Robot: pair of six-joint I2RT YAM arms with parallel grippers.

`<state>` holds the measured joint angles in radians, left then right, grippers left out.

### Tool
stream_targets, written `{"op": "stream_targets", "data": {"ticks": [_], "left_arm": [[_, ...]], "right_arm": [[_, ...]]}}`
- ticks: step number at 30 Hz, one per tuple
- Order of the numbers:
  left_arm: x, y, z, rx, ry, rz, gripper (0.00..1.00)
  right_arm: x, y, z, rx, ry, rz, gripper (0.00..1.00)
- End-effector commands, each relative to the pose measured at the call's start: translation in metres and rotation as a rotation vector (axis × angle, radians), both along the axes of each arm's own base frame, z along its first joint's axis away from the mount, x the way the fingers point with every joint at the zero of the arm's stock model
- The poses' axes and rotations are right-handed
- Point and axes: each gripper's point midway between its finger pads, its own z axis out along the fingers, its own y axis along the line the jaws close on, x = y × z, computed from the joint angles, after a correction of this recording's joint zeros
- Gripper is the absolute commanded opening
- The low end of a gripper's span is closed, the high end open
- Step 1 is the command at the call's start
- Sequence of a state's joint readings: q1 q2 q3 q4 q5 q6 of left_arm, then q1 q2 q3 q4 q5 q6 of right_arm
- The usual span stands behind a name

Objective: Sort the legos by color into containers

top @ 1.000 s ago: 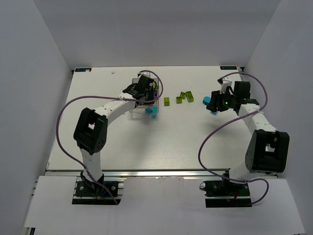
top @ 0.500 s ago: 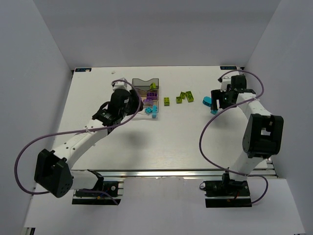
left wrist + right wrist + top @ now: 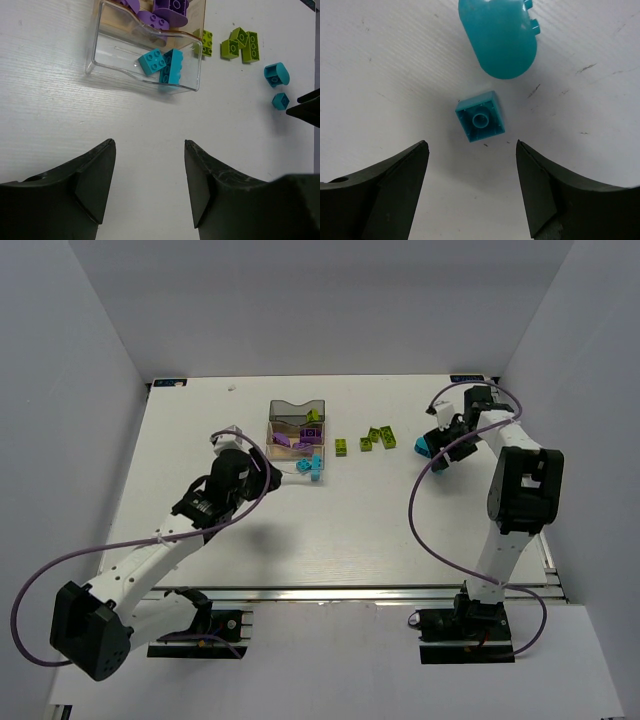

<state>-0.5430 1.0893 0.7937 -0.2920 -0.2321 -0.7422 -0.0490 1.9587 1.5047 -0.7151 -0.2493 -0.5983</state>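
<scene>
My left gripper (image 3: pixel 150 150) is open and empty over bare table, short of the clear container (image 3: pixel 107 70). That container holds two cyan legos (image 3: pixel 152 61). The amber container (image 3: pixel 200 12) behind it holds purple legos (image 3: pixel 165 10); the smoky grey container (image 3: pixel 298 408) is farthest. Four lime green legos (image 3: pixel 366 442) lie on the table to their right. My right gripper (image 3: pixel 472 147) is open above a small cyan brick (image 3: pixel 480 122) lying studs-down just ahead of its fingertips. A rounded cyan piece (image 3: pixel 497 37) sits just beyond that brick.
The right gripper's dark finger (image 3: pixel 305 107) shows at the right edge of the left wrist view, beside the small cyan brick (image 3: pixel 280 101). The table's right edge (image 3: pixel 530 470) runs close to the right arm.
My left arm has drawn back from over the containers toward the near left, gripper empty. My right arm came down over the cyan pieces, its jaws wider.
</scene>
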Motion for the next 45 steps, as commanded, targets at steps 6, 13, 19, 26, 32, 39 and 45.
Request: {"op": "stream_targets", "data": {"ticks": [6, 13, 19, 26, 32, 39, 45], "left_arm": [[-0.013, 0.014, -0.002, -0.016, 0.001, 0.045, 0.67], [-0.016, 0.017, -0.003, -0.025, 0.004, 0.060, 0.68], [-0.019, 0.019, -0.003, -0.030, 0.002, 0.065, 0.68], [-0.022, 0.021, -0.004, -0.031, 0.004, 0.072, 0.68], [-0.023, 0.021, -0.001, -0.042, -0.003, 0.070, 0.68], [-0.029, 0.025, 0.002, -0.091, -0.038, 0.088, 0.71], [-0.035, 0.036, 0.002, -0.083, -0.040, 0.128, 0.78]], "right_arm": [[0.001, 0.004, -0.014, -0.058, 0.004, 0.108, 0.74], [0.010, 0.008, -0.022, -0.069, -0.004, 0.118, 0.72], [0.016, 0.007, -0.023, -0.079, 0.011, 0.108, 0.67], [0.013, 0.006, -0.024, -0.084, 0.023, 0.105, 0.52], [0.002, 0.021, -0.012, -0.007, 0.016, 0.143, 0.24], [-0.045, 0.100, 0.039, 0.225, -0.029, 0.396, 0.06], [-0.078, 0.189, 0.089, 0.343, -0.164, 0.630, 0.04]]}}
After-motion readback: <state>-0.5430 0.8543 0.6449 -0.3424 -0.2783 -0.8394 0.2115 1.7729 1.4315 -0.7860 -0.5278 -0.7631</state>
